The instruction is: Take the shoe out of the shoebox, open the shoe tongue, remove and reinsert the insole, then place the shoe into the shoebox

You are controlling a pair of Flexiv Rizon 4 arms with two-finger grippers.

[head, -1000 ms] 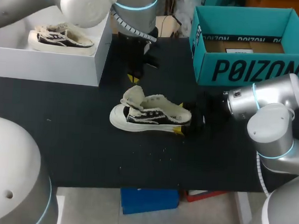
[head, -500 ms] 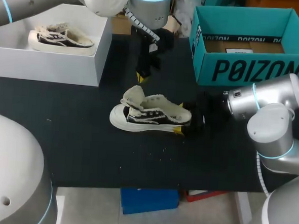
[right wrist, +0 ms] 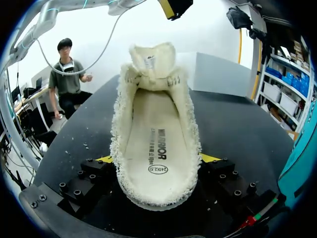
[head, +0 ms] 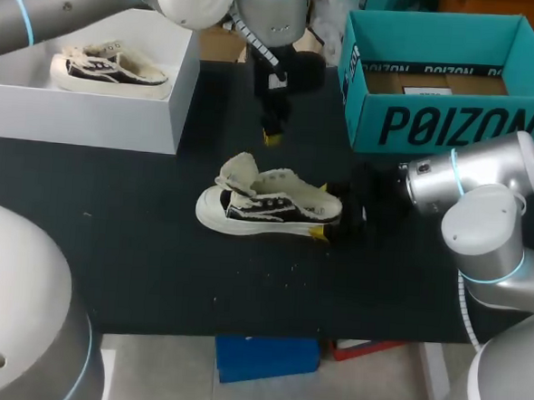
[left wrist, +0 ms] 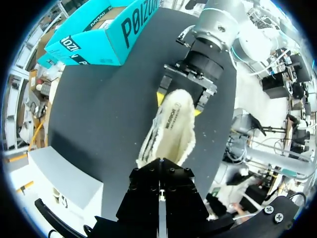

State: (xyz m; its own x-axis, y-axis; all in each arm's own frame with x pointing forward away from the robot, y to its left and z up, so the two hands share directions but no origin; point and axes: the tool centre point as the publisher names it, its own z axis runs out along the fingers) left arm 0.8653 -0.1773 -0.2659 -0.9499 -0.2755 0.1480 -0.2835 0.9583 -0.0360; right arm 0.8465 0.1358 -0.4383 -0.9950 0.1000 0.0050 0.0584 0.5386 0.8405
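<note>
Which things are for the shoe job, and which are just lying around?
For the job: shoe, its insole, white shoebox, right pincer gripping the heel, left pincer.
Just lying about: teal box, second shoe in the white shoebox.

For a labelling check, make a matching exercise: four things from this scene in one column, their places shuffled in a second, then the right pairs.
Things
1. shoe with raised tongue
2. second shoe
3. left gripper
4. teal box

Places
A. inside the white box
B. far right corner of the table
C. middle of the table, heel held by the right gripper
D. above the table, on the far side of the shoe

Pairs: 1-C; 2-A; 3-D; 4-B
</note>
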